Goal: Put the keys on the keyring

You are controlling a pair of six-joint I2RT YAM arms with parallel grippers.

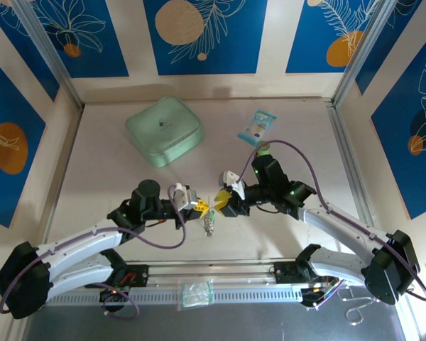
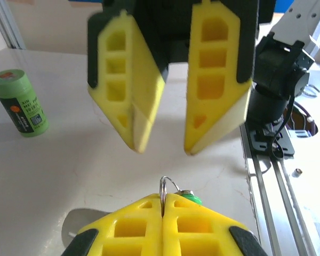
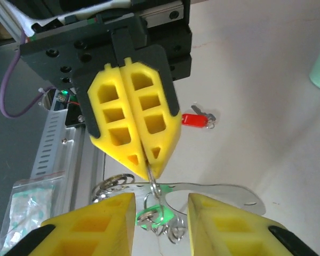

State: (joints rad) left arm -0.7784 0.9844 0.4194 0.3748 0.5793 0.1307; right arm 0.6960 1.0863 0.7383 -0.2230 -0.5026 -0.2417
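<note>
**Left gripper** [image 3: 148, 162]: fingers pressed fully together, pinching a thin wire loop [image 2: 164, 185] at their tips. It hangs above the table [image 1: 284, 234], tip to tip with the other gripper.

**Right gripper** [image 2: 162, 148]: fingers well apart, holding nothing, facing the left one at close range.

**Green key** [image 3: 148, 216]: hangs just beside the pinched loop, directly under the left fingertips. Whether the loop belongs to this key or to the ring's metal fringe cannot be told.

**Keyring** [image 3: 224, 189]: pale thin hoop, curving away from the pinch point, with small silvery rings [image 3: 113, 184] clustered at the near end. Seen from above, the cluster dangles between the two grippers.

**Red key** [image 3: 193, 120]: lies flat on the table, apart from the hoop and both grippers.

**Other items:** mint-green square pouch [image 1: 163, 130] at the far side; small blue-and-white packet [image 1: 257, 126] to its right; green upright cylinder [image 2: 21, 104]; clear plastic bag [image 1: 197, 293] at the near rail.
</note>
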